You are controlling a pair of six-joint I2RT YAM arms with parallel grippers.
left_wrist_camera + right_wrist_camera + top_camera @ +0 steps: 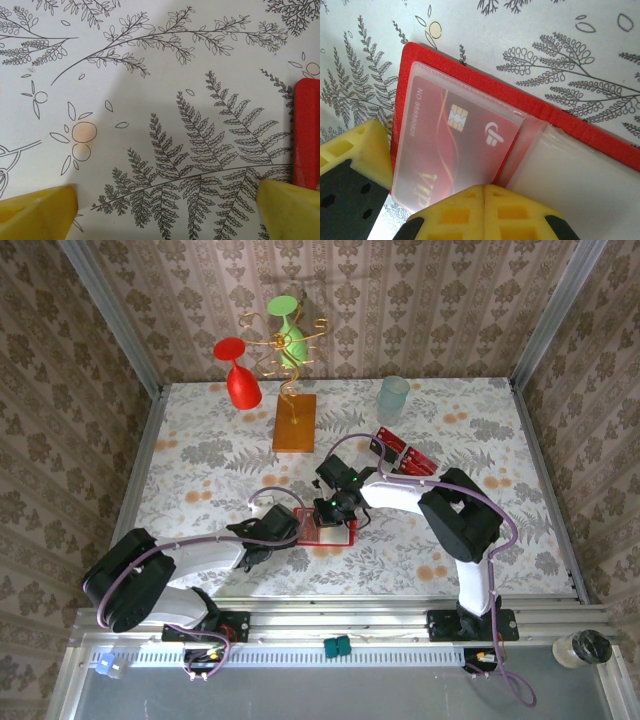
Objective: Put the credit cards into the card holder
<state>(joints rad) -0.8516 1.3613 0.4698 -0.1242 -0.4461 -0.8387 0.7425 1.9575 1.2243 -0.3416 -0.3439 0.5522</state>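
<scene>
The card holder (332,536) lies open on the fern-print table, a red wallet with clear pale pockets (580,175). One red credit card (460,135) with a gold chip and "VIP" lettering sits inside its left pocket. More credit cards (406,456) lie in a loose pile at the right rear. My right gripper (485,189) is shut with its tips pinching the pocket's near edge. My left gripper (167,220) stands open just left of the card holder (306,135), holding nothing. One of its yellow fingers (362,150) lies beside the wallet's corner.
An orange-brown block (294,422) with a gold wire stand stands at the back. A red glass (238,375) and a green glass (288,330) are at it. A translucent cup (393,397) stands at the back right. Patterned walls close the table's sides.
</scene>
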